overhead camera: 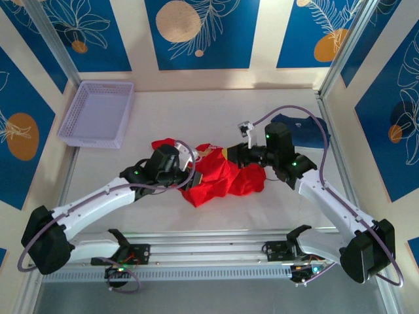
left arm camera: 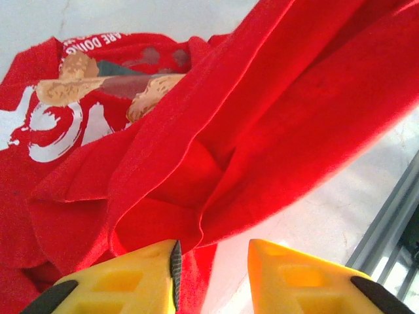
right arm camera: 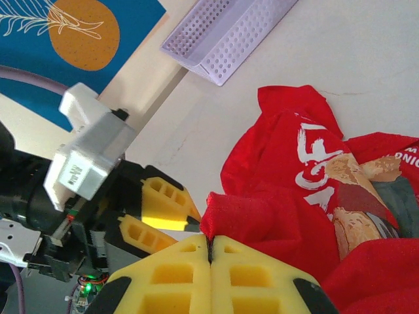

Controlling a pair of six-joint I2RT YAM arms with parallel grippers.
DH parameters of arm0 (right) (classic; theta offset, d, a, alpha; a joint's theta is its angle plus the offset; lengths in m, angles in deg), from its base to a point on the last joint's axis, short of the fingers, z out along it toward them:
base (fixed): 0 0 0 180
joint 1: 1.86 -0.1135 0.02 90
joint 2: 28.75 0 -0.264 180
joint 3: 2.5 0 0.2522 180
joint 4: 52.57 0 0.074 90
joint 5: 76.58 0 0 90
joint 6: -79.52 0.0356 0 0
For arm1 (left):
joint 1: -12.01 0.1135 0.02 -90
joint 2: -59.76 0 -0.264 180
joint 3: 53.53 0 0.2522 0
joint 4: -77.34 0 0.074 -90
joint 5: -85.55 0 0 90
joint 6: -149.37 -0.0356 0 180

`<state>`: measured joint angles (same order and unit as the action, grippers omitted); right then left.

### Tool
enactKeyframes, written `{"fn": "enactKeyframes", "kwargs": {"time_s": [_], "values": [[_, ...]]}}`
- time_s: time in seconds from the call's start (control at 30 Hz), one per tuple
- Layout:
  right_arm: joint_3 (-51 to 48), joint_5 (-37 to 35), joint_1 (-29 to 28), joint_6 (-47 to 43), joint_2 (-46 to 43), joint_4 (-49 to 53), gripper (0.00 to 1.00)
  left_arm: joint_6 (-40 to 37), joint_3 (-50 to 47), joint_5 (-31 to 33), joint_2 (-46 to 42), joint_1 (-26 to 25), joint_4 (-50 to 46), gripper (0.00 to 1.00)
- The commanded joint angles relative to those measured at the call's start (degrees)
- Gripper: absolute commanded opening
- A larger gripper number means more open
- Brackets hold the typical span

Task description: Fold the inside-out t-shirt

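Note:
The inside-out t-shirt lies crumpled in a bright red heap at the table's middle, between both arms. Part of a white-and-brown print shows on it, and the same print appears from the right side. My right gripper is shut on a small bunched fold of the shirt, at the heap's upper edge. My left gripper stands open at the heap's left side. A folded hem hangs just ahead of its left finger, with bare table in the gap. Its yellow fingers sit close beside the right gripper.
A lavender perforated basket stands at the back left of the table. A dark navy garment lies behind the right arm. An aluminium rail runs along the near edge, and frame posts bound both sides.

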<state>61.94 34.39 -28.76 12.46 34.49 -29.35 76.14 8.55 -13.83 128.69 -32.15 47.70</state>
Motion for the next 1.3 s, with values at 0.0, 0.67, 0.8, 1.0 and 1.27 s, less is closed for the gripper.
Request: {"fn": "enactKeyframes", "kwargs": {"time_s": [0.0, 0.67, 0.8, 1.0, 1.27], "values": [[1.71, 0.06, -0.35, 0.35, 0.0, -0.58, 0.0, -2.61, 3.35, -0.9, 2.12, -0.4, -0.08, 0.31], [1.44, -0.69, -0.35, -0.24, -0.31, 0.06, 0.0, -5.24, 6.01, 0.85, 7.13, -0.35, -1.67, 0.1], [1.9, -3.46, 0.05, -0.7, -1.13, 1.72, 0.0, -5.74, 4.53, -1.99, 2.44, -0.22, -0.1, 0.0], [3.66, -7.54, 3.27, 1.0, -2.42, 5.89, 0.0, -7.26, -1.39, -5.97, -9.8, 0.22, 3.93, 0.0], [4.62, -3.5, 7.35, 2.12, -1.4, 8.21, 0.0, -10.25, -6.11, -9.42, -12.55, 0.11, 3.85, 0.0]]}}
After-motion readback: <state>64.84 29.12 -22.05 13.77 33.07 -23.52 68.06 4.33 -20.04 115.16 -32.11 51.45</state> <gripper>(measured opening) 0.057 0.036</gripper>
